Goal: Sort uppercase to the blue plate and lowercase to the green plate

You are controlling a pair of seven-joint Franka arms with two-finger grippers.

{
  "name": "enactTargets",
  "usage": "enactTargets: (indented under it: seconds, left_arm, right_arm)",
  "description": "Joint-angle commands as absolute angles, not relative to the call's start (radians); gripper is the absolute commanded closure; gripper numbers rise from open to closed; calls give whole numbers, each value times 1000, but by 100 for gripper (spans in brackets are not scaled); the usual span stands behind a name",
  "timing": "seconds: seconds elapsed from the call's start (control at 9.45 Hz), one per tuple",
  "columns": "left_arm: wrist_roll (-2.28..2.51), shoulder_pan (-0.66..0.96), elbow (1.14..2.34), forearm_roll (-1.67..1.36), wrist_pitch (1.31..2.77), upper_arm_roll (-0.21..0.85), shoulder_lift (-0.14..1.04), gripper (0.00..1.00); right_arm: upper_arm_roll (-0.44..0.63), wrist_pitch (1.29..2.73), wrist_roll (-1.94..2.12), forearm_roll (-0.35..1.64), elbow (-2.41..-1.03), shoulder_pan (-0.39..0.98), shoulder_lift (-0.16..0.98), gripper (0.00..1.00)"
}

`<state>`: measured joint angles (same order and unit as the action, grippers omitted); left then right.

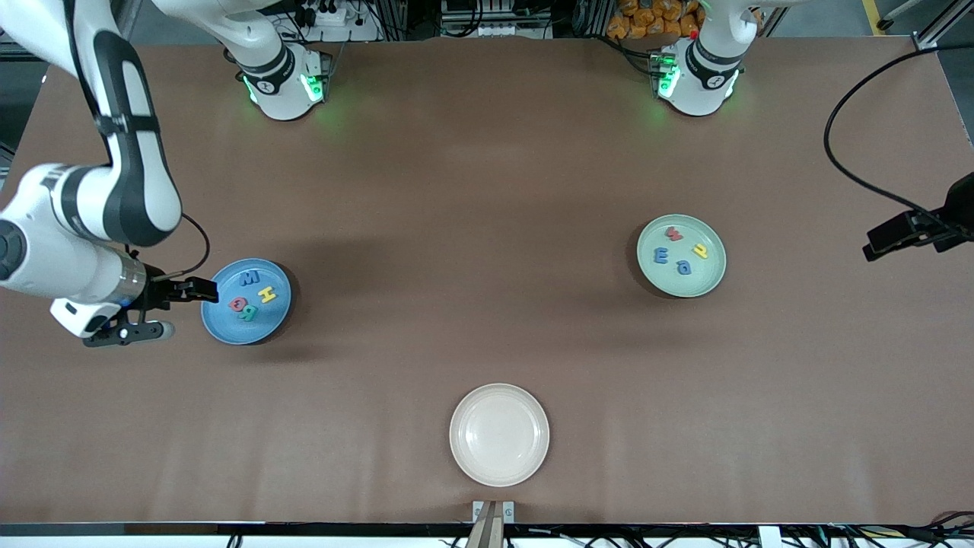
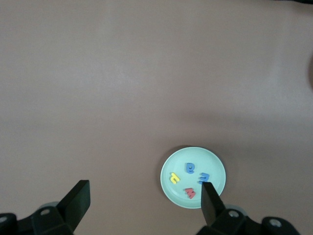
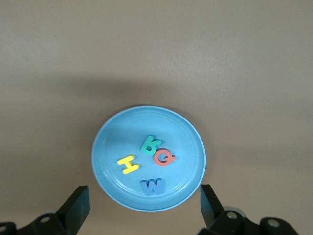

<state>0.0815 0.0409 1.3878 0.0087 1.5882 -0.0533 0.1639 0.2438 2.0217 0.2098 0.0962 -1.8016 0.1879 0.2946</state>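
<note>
While front blurs, right wrist shows teal R.

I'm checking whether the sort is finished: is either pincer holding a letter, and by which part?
Nothing is held. The right pincer, beside the blue plate, and the left pincer, raised above the green plate, are both open and empty.

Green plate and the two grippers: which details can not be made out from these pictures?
- Red letter on the green plate: too small in the front view to say which letter it is; the left wrist view shows an M.
- Left gripper: at the front view's edge, so its arm is cut off.
- Right gripper: open beside the blue plate; the wrist view's edge cuts its fingers.
</note>
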Motion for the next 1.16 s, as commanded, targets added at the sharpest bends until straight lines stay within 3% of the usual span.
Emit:
enactTargets:
  seconds: [0.0, 0.21, 0.32, 0.64, 1.06]
  left_arm:
    - [49, 46, 1384, -6, 1557, -64, 134, 0]
    - [49, 46, 1384, -5, 1542, -58, 135, 0]
    - [49, 51, 1384, -3, 1539, -49, 140, 0]
    - [54, 74, 1385, -3, 1536, -51, 138, 0]
    - [51, 72, 1384, -2, 1519, -51, 135, 0]
  right_arm:
    - [204, 1997, 179, 63, -1824, 152, 160, 0]
    - [199, 1970, 179, 61, -1796, 141, 98, 0]
    - [142, 1933, 176, 55, -1769, 93, 80, 0]
    - [62, 1717, 108, -27, -1590, 48, 63, 0]
    - [28, 1571, 78, -51, -1470, 35, 14, 0]
